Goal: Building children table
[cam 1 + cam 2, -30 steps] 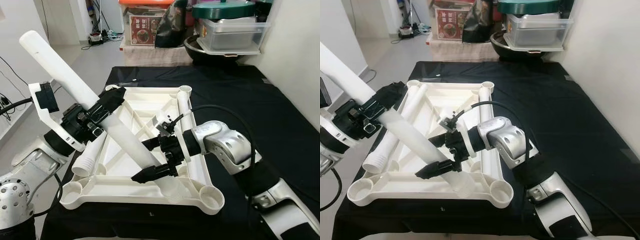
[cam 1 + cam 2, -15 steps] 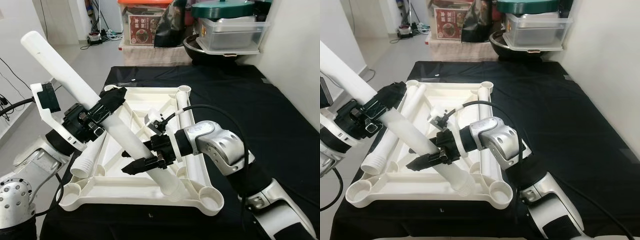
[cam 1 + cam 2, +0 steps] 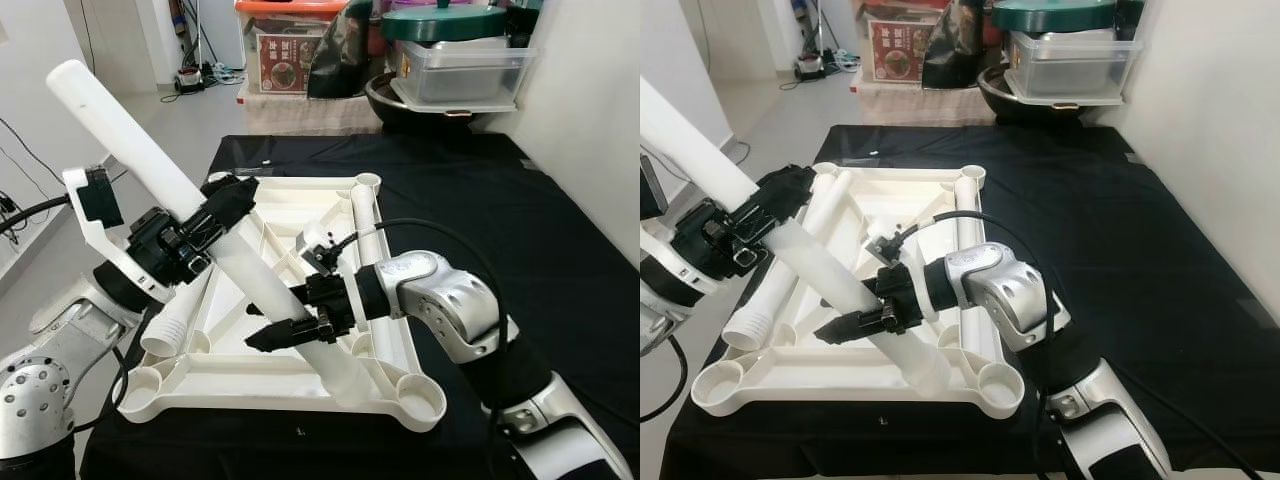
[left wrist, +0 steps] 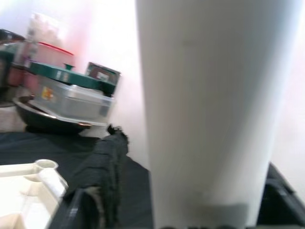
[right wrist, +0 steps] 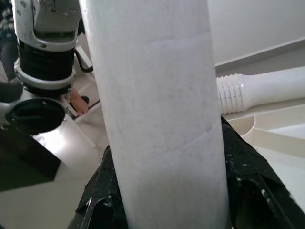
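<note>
The lower end of the long white table leg is in plain view past the right gripper, where it slants down toward the near rim of the upturned white tabletop, but whether it touches the plastic cannot be told; its upper end rises up and out past the table's left edge. The left gripper is clamped round the leg about midway along it, above the far-left part of the tabletop, its black fingers pressed to either side of the tube, and in the left wrist view the blurred tube fills most of the frame. The right gripper is closed round the same leg lower down, over the middle of the tabletop, fingertips pointing to the robot's left. Two more white legs lie in the tabletop: one along its right rail, one with a ribbed end along its left rail, partly covered by the left arm. The tabletop rests underside up on a table under a black cloth, with round sockets at its corners, the near-right socket open. The cloth lies bare to the right of the tabletop as far as the white wall. Beyond the far edge stand a red-lidded storage box and a clear plastic tub under a green lid; grey floor with cables lies to the left.
</note>
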Available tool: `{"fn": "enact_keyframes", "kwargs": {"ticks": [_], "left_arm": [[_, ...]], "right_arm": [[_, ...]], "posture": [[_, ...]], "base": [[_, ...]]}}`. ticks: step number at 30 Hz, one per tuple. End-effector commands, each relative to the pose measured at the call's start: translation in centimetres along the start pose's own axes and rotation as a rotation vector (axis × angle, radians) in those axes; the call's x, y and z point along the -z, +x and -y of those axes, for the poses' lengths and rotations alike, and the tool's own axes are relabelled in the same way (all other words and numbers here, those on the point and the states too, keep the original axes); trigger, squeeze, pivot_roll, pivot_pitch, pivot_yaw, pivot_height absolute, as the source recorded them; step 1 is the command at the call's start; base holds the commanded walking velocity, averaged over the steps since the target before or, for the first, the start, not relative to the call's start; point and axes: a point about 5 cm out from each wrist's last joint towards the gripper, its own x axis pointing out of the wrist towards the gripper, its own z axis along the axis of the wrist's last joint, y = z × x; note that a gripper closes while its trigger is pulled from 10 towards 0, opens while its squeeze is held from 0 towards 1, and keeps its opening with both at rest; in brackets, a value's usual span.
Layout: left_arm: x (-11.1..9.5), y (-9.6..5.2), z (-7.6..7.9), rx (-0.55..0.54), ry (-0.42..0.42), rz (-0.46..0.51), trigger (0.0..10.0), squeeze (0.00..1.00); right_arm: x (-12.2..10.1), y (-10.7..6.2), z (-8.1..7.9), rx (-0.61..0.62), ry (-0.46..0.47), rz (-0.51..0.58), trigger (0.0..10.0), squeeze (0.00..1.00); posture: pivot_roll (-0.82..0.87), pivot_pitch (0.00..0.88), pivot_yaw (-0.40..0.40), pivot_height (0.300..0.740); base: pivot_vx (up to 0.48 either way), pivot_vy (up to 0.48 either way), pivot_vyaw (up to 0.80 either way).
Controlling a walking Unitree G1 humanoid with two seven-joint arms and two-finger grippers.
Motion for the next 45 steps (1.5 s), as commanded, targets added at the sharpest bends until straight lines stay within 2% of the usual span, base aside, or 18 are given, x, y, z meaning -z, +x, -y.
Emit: {"fn": "enact_keyframes", "kwargs": {"ticks": [1,4,12,13,16,17,18,19,20,21,22,23,26,31,35,39,43,45], "left_arm": [[-1.0,-0.9,0.4,0.031,0.022,0.002,10.0,1.00],[-2.0,-2.1,2.1,0.157,0.024,-0.030,10.0,1.00],[-2.6,-4.5,3.3,0.183,0.121,-0.108,10.0,1.00],[-2.1,-5.0,2.6,0.090,0.173,-0.146,10.0,0.00],[-1.3,-5.6,1.4,-0.046,0.241,-0.219,10.0,0.00],[-0.3,-6.4,-0.9,-0.278,0.334,-0.311,10.0,0.00],[0.1,-7.7,-3.5,-0.570,0.344,-0.366,10.0,0.00],[0.3,-8.7,-5.0,-0.756,0.339,-0.401,10.0,0.00],[0.3,-8.7,-5.0,-0.756,0.339,-0.401,10.0,0.00],[0.4,-9.9,-6.4,-0.955,0.364,-0.442,10.0,0.00],[0.4,-9.9,-6.4,-0.955,0.364,-0.442,10.0,0.00],[0.0,-10.6,-6.7,-1.087,0.468,-0.434,10.0,0.00],[0.8,-10.9,-6.4,-1.162,0.532,-0.513,10.0,0.00],[1.7,-10.1,-5.7,-1.107,0.594,-0.574,10.0,0.00],[1.3,-8.6,-4.4,-0.999,0.607,-0.428,10.0,0.00],[1.3,-8.2,-3.7,-0.948,0.626,-0.400,10.0,0.00],[1.2,-8.5,-3.3,-0.924,0.543,-0.221,10.0,0.00],[1.6,-8.7,-3.4,-0.915,0.493,-0.228,10.0,0.00]], "right_arm": [[0.3,-1.2,0.4,0.044,0.053,0.027,0.0,0.00],[-0.4,-2.7,0.9,0.101,0.066,0.067,0.0,0.00],[-2.4,-6.2,2.0,0.230,0.053,0.169,0.0,0.00],[-3.0,-7.3,2.5,0.297,0.042,0.211,0.0,0.00],[-3.6,-8.2,2.9,0.358,0.024,0.265,0.0,0.00],[-4.3,-9.3,3.5,0.464,-0.004,0.324,0.0,0.00],[-4.8,-10.4,4.1,0.581,-0.027,0.382,5.2,0.00],[-5.1,-11.0,4.4,0.653,-0.039,0.416,5.2,0.00],[-5.1,-11.0,4.4,0.653,-0.039,0.416,5.2,0.00],[-4.9,-11.6,4.9,0.748,-0.038,0.419,7.1,0.00],[-4.9,-11.6,4.9,0.748,-0.038,0.419,7.1,0.00],[-4.8,-12.0,4.9,0.803,-0.027,0.450,10.0,0.00],[-4.8,-12.6,5.2,0.895,-0.002,0.527,10.0,0.00],[-5.4,-13.5,5.8,0.927,0.108,0.691,10.0,0.00],[-5.2,-12.5,5.9,0.903,0.188,0.803,10.0,0.00],[-4.8,-11.5,5.9,0.896,0.211,0.835,10.0,0.00],[-4.3,-11.3,6.0,0.927,0.230,0.858,10.0,0.00],[-4.1,-11.3,5.9,0.935,0.233,0.859,10.0,0.00]], "posture": [[0.02,0.000,-0.016,0.740],[0.02,0.000,-0.018,0.740],[0.03,0.000,-0.026,0.740],[0.03,0.000,-0.027,0.740],[0.03,0.000,-0.029,0.740],[0.03,0.000,-0.031,0.740],[0.03,0.000,-0.033,0.740],[0.03,0.000,-0.033,0.740],[0.03,0.000,-0.033,0.740],[0.04,0.000,-0.038,0.740],[0.04,0.000,-0.038,0.740],[0.05,0.000,-0.044,0.740],[0.05,0.000,-0.044,0.740],[0.05,0.000,-0.047,0.740],[0.06,0.000,-0.044,0.740],[0.06,0.000,-0.042,0.740],[0.07,0.000,-0.036,0.740],[0.06,0.000,-0.038,0.740]], "base": [[0.000,0.000,0.00],[0.000,0.000,0.00],[0.000,0.000,0.00],[0.000,0.000,0.00],[0.000,0.000,0.00],[0.000,0.000,0.00],[0.000,0.000,0.00],[0.000,0.000,0.00],[0.000,0.000,0.00],[0.000,0.000,0.00],[0.000,0.000,0.00],[0.000,0.000,0.00],[0.000,0.000,0.00],[0.000,0.000,0.00],[0.000,0.000,0.00],[0.000,0.000,0.00],[0.000,0.000,0.00],[0.000,0.000,0.00]]}}
